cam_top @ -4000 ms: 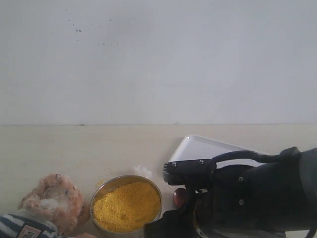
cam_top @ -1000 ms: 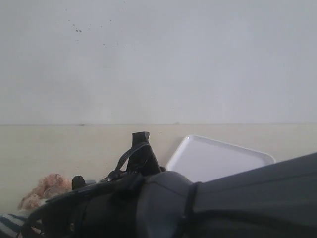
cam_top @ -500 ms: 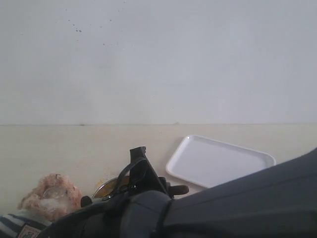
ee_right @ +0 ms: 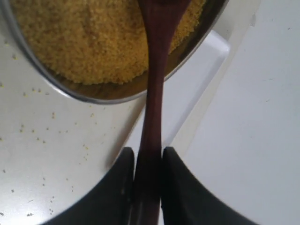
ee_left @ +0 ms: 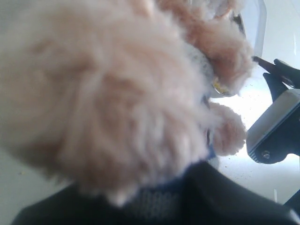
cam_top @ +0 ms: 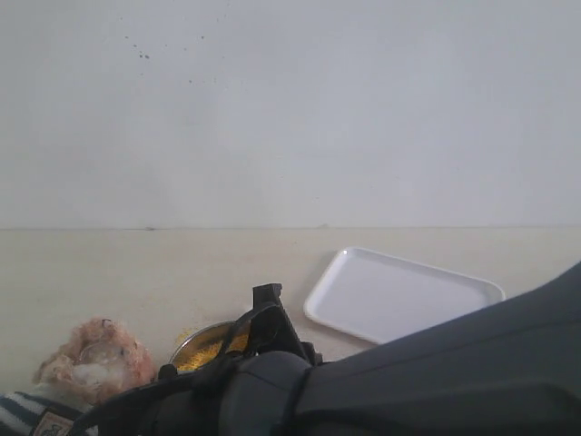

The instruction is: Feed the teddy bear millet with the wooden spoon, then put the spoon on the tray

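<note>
The teddy bear [cam_top: 91, 363] lies at the front left; its fur [ee_left: 108, 93] fills the left wrist view, where my left gripper's dark jaws grip its striped shirt [ee_left: 154, 201]. My right gripper [ee_right: 147, 161] is shut on the wooden spoon's handle [ee_right: 153, 103]. The spoon's bowl end reaches over the millet [ee_right: 84, 37] in the metal bowl [ee_right: 70, 91]. In the exterior view my right arm [cam_top: 408, 381] hides most of that bowl [cam_top: 204, 345]. The white tray [cam_top: 404, 295] lies flat behind and to the right of it, with nothing on it.
Loose millet grains [ee_right: 42, 136] are scattered on the cream table beside the bowl. A plain pale wall [cam_top: 290, 109] stands behind the table. The tray's corner [ee_right: 197, 79] shows just past the bowl.
My right arm has sunk lower and shifted right in the exterior view, uncovering the bear's head and a slice of the millet bowl. The tray has not moved.
</note>
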### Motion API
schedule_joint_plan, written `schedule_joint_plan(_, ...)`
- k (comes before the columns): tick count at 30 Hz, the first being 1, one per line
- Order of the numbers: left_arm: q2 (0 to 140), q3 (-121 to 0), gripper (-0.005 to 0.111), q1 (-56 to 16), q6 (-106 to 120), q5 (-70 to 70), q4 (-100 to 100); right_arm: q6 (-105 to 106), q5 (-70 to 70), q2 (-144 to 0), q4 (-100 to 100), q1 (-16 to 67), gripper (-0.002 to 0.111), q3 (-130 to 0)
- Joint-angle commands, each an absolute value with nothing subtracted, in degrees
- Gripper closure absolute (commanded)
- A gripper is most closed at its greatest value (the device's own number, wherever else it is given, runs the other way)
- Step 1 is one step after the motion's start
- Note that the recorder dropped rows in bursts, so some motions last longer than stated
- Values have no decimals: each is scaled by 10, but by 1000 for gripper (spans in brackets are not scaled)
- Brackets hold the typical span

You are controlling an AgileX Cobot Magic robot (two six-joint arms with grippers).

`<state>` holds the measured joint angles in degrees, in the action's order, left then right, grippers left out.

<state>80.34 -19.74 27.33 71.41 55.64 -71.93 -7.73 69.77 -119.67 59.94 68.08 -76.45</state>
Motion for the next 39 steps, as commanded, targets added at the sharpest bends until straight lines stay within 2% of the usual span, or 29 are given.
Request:
schedule_joint_plan(1, 798, -196, 103, 275, 717, 563, -730, -84, 700, -1197, 572, 679, 100, -767)
schedule_joint_plan(11, 798, -196, 103, 275, 717, 563, -730, -89, 700, -1179, 523, 672, 100, -768)
schedule_joint_plan(22, 798, -196, 103, 275, 717, 563, -730, -91, 700, -1179, 336, 633, 100, -869)
schedule_joint_plan(39, 798, -196, 103, 275, 717, 563, -730, -97, 700, -1178, 379, 599, 100, -874)
